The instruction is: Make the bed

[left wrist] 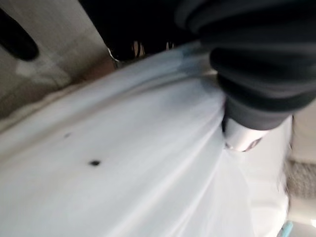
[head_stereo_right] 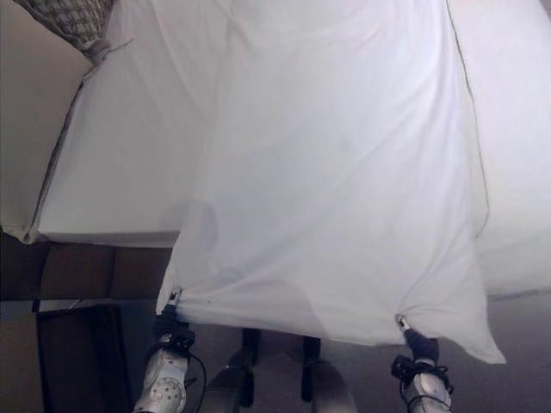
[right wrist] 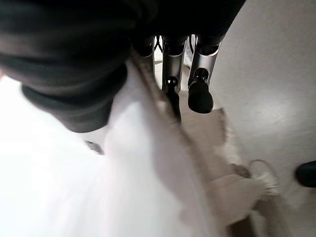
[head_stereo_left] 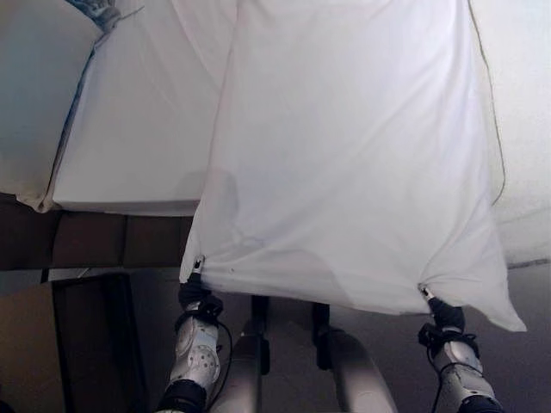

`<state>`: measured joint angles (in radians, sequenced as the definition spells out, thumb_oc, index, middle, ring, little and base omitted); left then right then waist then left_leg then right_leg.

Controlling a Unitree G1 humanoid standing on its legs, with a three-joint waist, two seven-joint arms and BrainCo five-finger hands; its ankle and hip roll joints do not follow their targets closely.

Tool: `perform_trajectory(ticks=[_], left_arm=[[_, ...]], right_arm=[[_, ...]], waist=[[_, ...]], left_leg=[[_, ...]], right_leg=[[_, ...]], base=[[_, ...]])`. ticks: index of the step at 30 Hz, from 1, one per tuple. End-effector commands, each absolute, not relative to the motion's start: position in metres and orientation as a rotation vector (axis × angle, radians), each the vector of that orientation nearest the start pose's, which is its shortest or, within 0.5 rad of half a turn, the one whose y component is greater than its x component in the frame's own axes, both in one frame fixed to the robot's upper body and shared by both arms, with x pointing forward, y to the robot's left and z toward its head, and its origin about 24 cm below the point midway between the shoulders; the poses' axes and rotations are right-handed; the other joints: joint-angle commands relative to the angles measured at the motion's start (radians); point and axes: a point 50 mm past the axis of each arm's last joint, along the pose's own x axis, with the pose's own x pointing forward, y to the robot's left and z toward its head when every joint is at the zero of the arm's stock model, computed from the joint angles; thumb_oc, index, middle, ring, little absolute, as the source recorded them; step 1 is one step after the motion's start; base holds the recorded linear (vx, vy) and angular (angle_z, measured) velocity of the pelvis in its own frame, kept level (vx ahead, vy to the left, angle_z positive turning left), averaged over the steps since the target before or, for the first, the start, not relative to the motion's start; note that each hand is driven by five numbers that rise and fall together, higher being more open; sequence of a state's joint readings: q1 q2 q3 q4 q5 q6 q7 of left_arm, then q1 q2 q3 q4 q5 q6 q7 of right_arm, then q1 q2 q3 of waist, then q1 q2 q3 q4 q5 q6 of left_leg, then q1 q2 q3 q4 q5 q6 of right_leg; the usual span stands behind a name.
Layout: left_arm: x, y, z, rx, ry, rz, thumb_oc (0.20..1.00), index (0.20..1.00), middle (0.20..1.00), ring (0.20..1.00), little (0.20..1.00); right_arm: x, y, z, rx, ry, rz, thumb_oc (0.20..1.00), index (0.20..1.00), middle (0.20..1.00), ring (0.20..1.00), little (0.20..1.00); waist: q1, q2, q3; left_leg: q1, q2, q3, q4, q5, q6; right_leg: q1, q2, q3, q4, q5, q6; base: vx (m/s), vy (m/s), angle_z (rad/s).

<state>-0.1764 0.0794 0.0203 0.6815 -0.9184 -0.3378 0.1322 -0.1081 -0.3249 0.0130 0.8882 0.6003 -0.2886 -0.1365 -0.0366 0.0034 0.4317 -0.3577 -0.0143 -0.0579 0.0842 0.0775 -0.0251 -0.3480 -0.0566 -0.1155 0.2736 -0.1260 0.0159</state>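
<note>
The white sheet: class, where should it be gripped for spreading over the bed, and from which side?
Grip the white sheet at its near hem, one corner per hand, from the bed's long side. The left hand and right hand pinch there, and it hangs taut between them.

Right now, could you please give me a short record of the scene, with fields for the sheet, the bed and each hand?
sheet: white sheet, lifted by its near edge, spread over the bed, one corner hanging past the right hand
bed: white mattress, bare on the robot's left
left hand: left hand pinches the sheet's near left corner
right hand: right hand pinches the near edge further right
floor: grey floor below the held edge
</note>
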Motion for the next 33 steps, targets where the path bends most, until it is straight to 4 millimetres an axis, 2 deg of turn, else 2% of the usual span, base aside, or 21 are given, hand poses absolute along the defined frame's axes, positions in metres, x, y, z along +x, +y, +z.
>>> perform_trajectory(ticks=[1, 4, 6, 10, 11, 12, 13, 14, 15, 16, 19, 22, 23, 27, 28, 29, 33], left_arm=[[0.167, 0.274, -0.098, -0.628, 0.362, 0.915, 0.2, 0.2, 0.2, 0.2, 0.2], [0.163, 0.272, -0.107, -0.574, 0.442, 0.912, 0.2, 0.2, 0.2, 0.2, 0.2], [0.146, 0.271, -0.123, -0.518, 0.573, 0.954, 0.2, 0.2, 0.2, 0.2, 0.2], [0.131, 0.265, -0.134, -0.472, 0.68, 0.95, 0.2, 0.2, 0.2, 0.2, 0.2], [0.131, 0.265, -0.134, -0.472, 0.68, 0.95, 0.2, 0.2, 0.2, 0.2, 0.2], [0.129, 0.264, -0.135, -0.466, 0.694, 0.946, 0.2, 0.2, 0.2, 0.2, 0.2], [0.123, 0.262, -0.14, -0.42, 0.753, 0.913, 0.2, 0.2, 0.2, 0.2, 0.2], [0.119, 0.26, -0.142, -0.413, 0.778, 0.904, 0.482, 0.482, 0.482, 0.482, 0.482], [0.119, 0.26, -0.142, -0.413, 0.778, 0.904, 0.636, 0.636, 0.636, 0.636, 0.636], [0.117, 0.259, -0.143, -0.388, 0.797, 0.881, 1.0, 1.0, 1.0, 1.0, 1.0], [0.107, 0.252, -0.149, -0.315, 0.873, 0.786, 1.0, 1.0, 1.0, 1.0, 1.0], [0.105, 0.25, -0.15, -0.304, 0.889, 0.768, 1.0, 1.0, 1.0, 1.0, 1.0], [0.094, 0.248, -0.154, -0.273, 0.944, 0.729, 1.0, 1.0, 1.0, 1.0, 1.0], [0.086, 0.248, -0.157, -0.228, 0.994, 0.685, 1.0, 1.0, 1.0, 1.0, 1.0], [0.082, 0.251, -0.157, -0.169, 1.027, 0.655, 1.0, 1.0, 1.0, 1.0, 1.0], [0.08, 0.246, -0.159, 0.016, 1.08, 0.498, 1.0, 1.0, 1.0, 1.0, 1.0], [0.072, 0.246, -0.16, 0.108, 1.111, 0.424, 1.0, 1.0, 1.0, 1.0, 1.0]], right_arm=[[0.148, -0.268, -0.119, 0.107, 0.714, -0.488, 0.2, 0.2, 0.2, 0.2, 0.2], [0.143, -0.264, -0.127, 0.083, 0.775, -0.482, 0.2, 0.2, 0.2, 0.2, 0.2], [0.138, -0.258, -0.134, 0.08, 0.832, -0.489, 0.2, 0.2, 0.2, 0.2, 0.2], [0.131, -0.253, -0.14, 0.029, 0.896, -0.458, 0.2, 0.2, 0.2, 0.2, 0.2], [0.131, -0.253, -0.14, 0.029, 0.895, -0.457, 0.238, 0.238, 0.238, 0.238, 0.238], [0.132, -0.251, -0.141, 0.013, 0.908, -0.437, 0.555, 0.555, 0.555, 0.555, 0.555], [0.129, -0.249, -0.144, -0.055, 0.947, -0.383, 1.0, 1.0, 1.0, 1.0, 1.0], [0.128, -0.247, -0.145, -0.069, 0.958, -0.363, 1.0, 1.0, 1.0, 1.0, 1.0], [0.128, -0.247, -0.145, -0.069, 0.958, -0.363, 1.0, 1.0, 1.0, 1.0, 1.0], [0.126, -0.246, -0.146, -0.078, 0.968, -0.354, 1.0, 1.0, 1.0, 1.0, 1.0], [0.117, -0.247, -0.149, -0.089, 1.01, -0.353, 1.0, 1.0, 1.0, 1.0, 1.0], [0.116, -0.247, -0.149, -0.095, 1.014, -0.35, 1.0, 1.0, 1.0, 1.0, 1.0], [0.111, -0.248, -0.151, -0.117, 1.039, -0.329, 1.0, 1.0, 1.0, 1.0, 1.0], [0.109, -0.247, -0.152, -0.119, 1.048, -0.317, 1.0, 1.0, 1.0, 1.0, 1.0], [0.109, -0.245, -0.152, -0.114, 1.05, -0.309, 1.0, 1.0, 1.0, 1.0, 1.0], [0.106, -0.244, -0.153, -0.123, 1.052, -0.291, 1.0, 1.0, 1.0, 1.0, 1.0], [0.099, -0.246, -0.155, -0.147, 1.079, -0.277, 1.0, 1.0, 1.0, 1.0, 1.0]], waist=[[0.051, -0.05, -0.053], [0.052, -0.048, -0.062], [0.053, -0.048, -0.069], [0.054, -0.045, -0.079], [0.054, -0.045, -0.079], [0.055, -0.043, -0.081], [0.058, -0.038, -0.086], [0.057, -0.039, -0.091], [0.057, -0.039, -0.091], [0.057, -0.039, -0.096], [0.058, -0.031, -0.112], [0.058, -0.029, -0.113], [0.059, -0.023, -0.121], [0.061, -0.021, -0.132], [0.062, -0.024, -0.137], [0.062, -0.023, -0.146], [0.063, -0.021, -0.159]], left_leg=[[-0.043, -0.055, 0.04, 0.082, -0.076, 0.014], [-0.045, -0.055, 0.041, 0.078, -0.075, 0.014], [-0.042, -0.055, 0.047, 0.077, -0.079, 0.015], [-0.036, -0.057, 0.048, 0.073, -0.081, 0.015], [-0.036, -0.057, 0.048, 0.073, -0.081, 0.015], [-0.034, -0.058, 0.048, 0.07, -0.081, 0.015], [-0.029, -0.057, 0.048, 0.065, -0.08, 0.014], [-0.025, -0.056, 0.047, 0.062, -0.078, 0.014], [-0.025, -0.056, 0.047, 0.062, -0.078, 0.014], [-0.022, -0.056, 0.047, 0.059, -0.078, 0.014], [-0.007, -0.058, 0.036, 0.044, -0.073, 0.013], [-0.003, -0.059, 0.033, 0.042, -0.073, 0.013], [0.009, -0.06, 0.027, 0.033, -0.073, 0.012], [0.02, -0.058, 0.024, 0.029, -0.073, 0.01], [0.025, -0.056, 0.023, 0.025, -0.073, 0.009], [0.03, -0.054, 0.019, 0.02, -0.071, 0.008], [0.044, -0.05, 0.008, 0.004, -0.068, 0.006]], right_leg=[[-0.031, -0.089, 0.039, -0.138, 0.194, 0.117], [-0.033, -0.093, 0.036, -0.146, 0.199, 0.119], [-0.028, -0.096, 0.039, -0.154, 0.203, 0.12], [-0.021, -0.101, 0.038, -0.16, 0.205, 0.12], [-0.02, -0.101, 0.038, -0.16, 0.206, 0.12], [-0.019, -0.101, 0.037, -0.162, 0.207, 0.12], [-0.013, -0.103, 0.034, -0.168, 0.209, 0.121], [-0.009, -0.103, 0.035, -0.172, 0.211, 0.12], [-0.009, -0.103, 0.035, -0.172, 0.211, 0.12], [-0.006, -0.103, 0.035, -0.176, 0.212, 0.121], [0.009, -0.106, 0.03, -0.179, 0.211, 0.122], [0.013, -0.106, 0.028, -0.18, 0.21, 0.122], [0.026, -0.108, 0.021, -0.186, 0.206, 0.121], [0.038, -0.108, 0.016, -0.192, 0.203, 0.121], [0.041, -0.108, 0.015, -0.194, 0.201, 0.121], [0.047, -0.105, 0.015, -0.198, 0.2, 0.12], [0.062, -0.104, 0.005, -0.205, 0.195, 0.119]], base=[[0.02, 0.023, 0.04], [0.02, 0.021, 0.04], [0.01, 0.016, 0.0], [0.0, 0.0, 0.0], [0.0, 0.0, 0.0], [0.0, 0.0, 0.0], [0.03, -0.001, 0.04], [0.03, -0.002, 0.03], [0.02, -0.01, 0.05], [0.03, -0.012, 0.07], [0.05, -0.021, 0.03], [0.02, -0.018, 0.1], [0.03, -0.027, 0.05], [0.04, -0.036, 0.11], [0.05, -0.058, 0.04], [0.05, -0.067, 0.04], [0.04, -0.051, 0.0]])
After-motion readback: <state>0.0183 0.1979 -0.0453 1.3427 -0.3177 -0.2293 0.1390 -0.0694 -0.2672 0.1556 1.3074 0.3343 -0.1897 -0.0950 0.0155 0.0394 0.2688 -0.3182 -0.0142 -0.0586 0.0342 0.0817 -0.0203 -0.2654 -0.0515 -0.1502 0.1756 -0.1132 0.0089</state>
